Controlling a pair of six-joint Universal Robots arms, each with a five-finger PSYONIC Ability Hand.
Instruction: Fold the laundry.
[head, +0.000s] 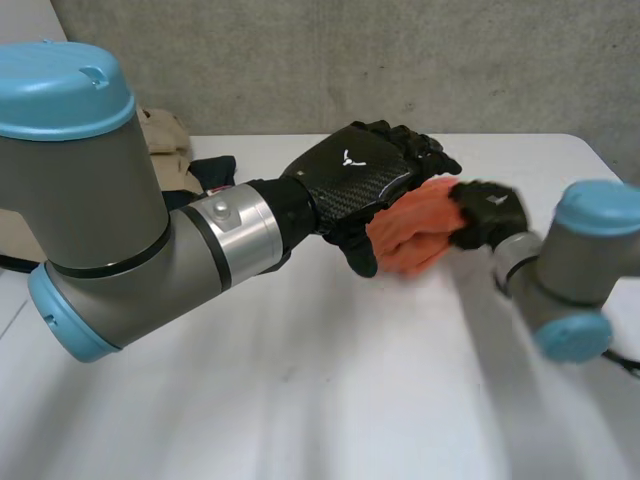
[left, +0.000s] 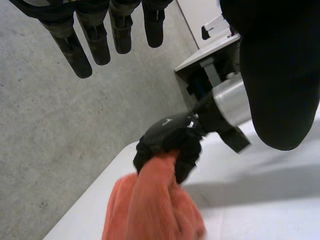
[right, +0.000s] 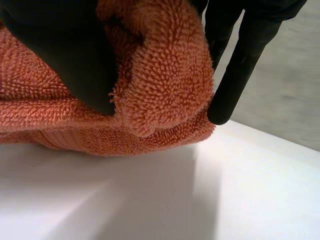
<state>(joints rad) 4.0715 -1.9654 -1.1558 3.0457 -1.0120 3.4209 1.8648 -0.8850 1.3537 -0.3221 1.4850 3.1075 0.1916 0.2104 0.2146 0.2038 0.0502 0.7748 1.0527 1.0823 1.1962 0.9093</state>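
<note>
The bunched orange terry towel (head: 412, 238) hung above the white counter (head: 300, 390), its length running from hand to hand. The right hand (head: 488, 214) pinched its far end. The left hand (head: 350, 175) hovered over the near end, fingers (left: 97, 42) straight and apart.

Orange terry towel (head: 415, 235), bunched in a thick lump w/ rolled fold, hangs above white table (head: 300, 400).
</note>
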